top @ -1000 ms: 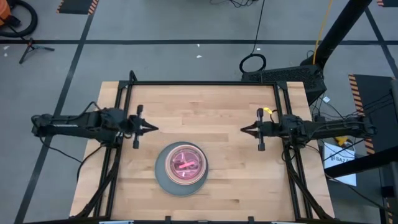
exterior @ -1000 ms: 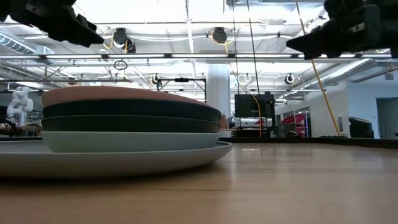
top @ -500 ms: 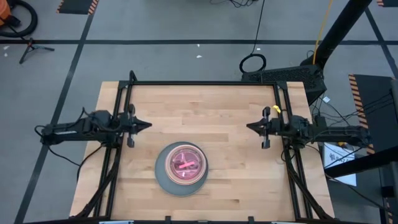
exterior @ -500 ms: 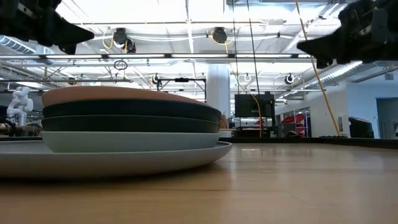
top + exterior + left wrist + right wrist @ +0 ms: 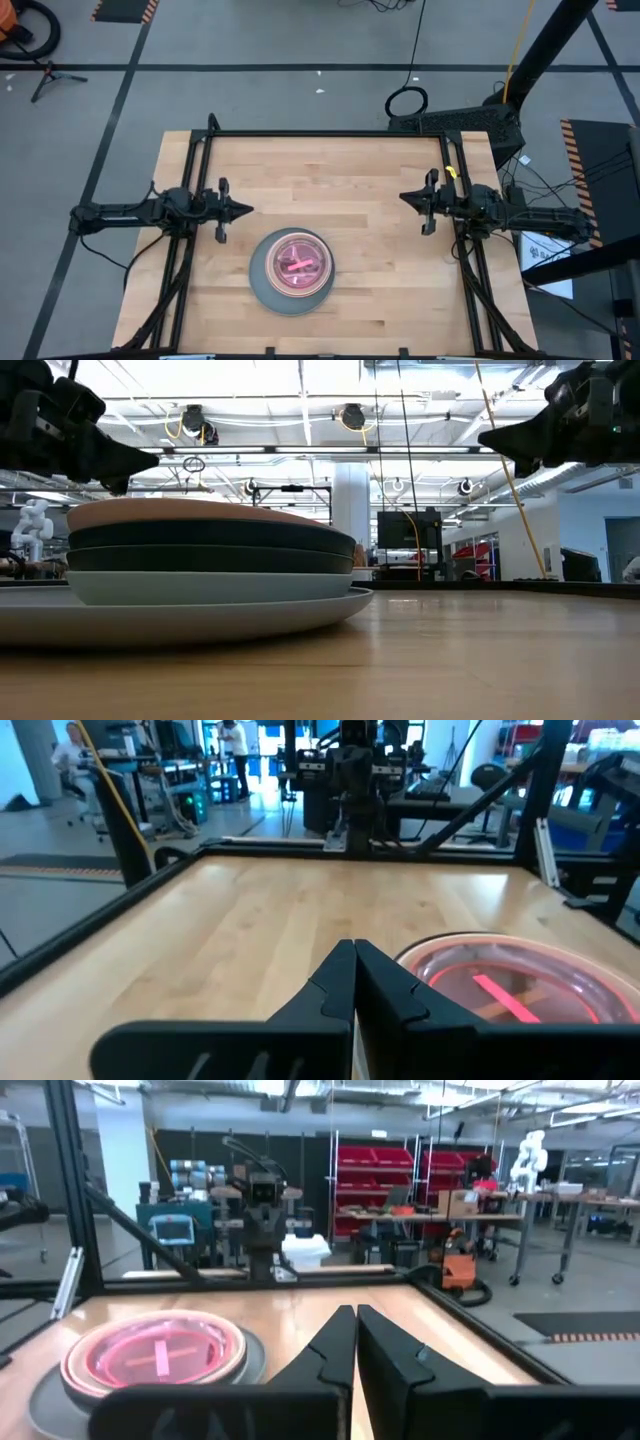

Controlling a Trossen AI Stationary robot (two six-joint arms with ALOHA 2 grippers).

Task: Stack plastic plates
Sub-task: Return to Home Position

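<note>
We judge the stacking finished. The round plastic plates [image 5: 291,270] stand in one pile on the pale wooden table [image 5: 330,170], between the two arms and a little toward the left arm's side. The large grey plastic plate [image 5: 262,296] is at the bottom and the small pink-red plastic dish [image 5: 297,263] sits on top. From table height the layers look level and well nested. The left gripper [image 5: 245,209] hovers over bare wood near the pile's rear left, its fingers pressed tip to tip on nothing. The right gripper [image 5: 404,197] hangs well apart from the pile on the other side, closed and empty in the same way. What remains, as we read it, is bringing both arms home. To do that well, we would draw each arm straight back along its own line, away from the centre, without losing height. The left arm needs more care, since it is the nearer one: no dip and no swing toward the pile. We would leave the fingers together and move smoothly, because a knock to the table could shift the small dishes on top.
</note>
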